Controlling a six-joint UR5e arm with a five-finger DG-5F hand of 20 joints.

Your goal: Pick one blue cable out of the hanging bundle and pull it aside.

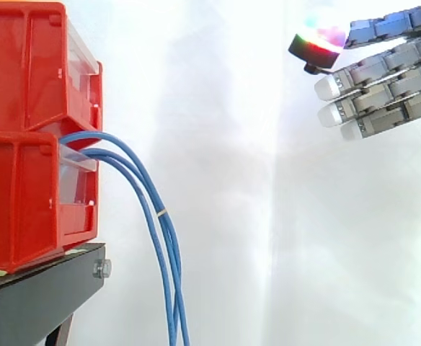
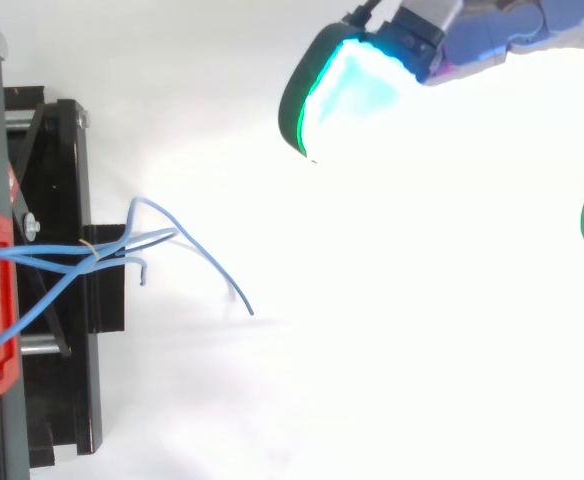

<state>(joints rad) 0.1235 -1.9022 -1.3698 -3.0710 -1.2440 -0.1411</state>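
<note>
A bundle of thin blue cables [image 1: 161, 238] comes out of the lower red bin [image 1: 30, 202] and hangs down past the black stand [image 1: 37, 295]. From above, the blue cables [image 2: 122, 245] fan out from the bin to loose ends. My hand [image 1: 383, 86] is at the upper right of the side view, far to the right of the cables and above them. Its fingers are straight and point left, its thumb [image 1: 318, 40] glows above them, and it holds nothing. In the top view a glowing cyan fingertip [image 2: 347, 85] sits well clear of the cables.
An upper red bin [image 1: 34, 65] is stacked on the lower one at the left. A white curtain [image 1: 232, 180] hangs behind everything. Open space lies between the cables and my hand.
</note>
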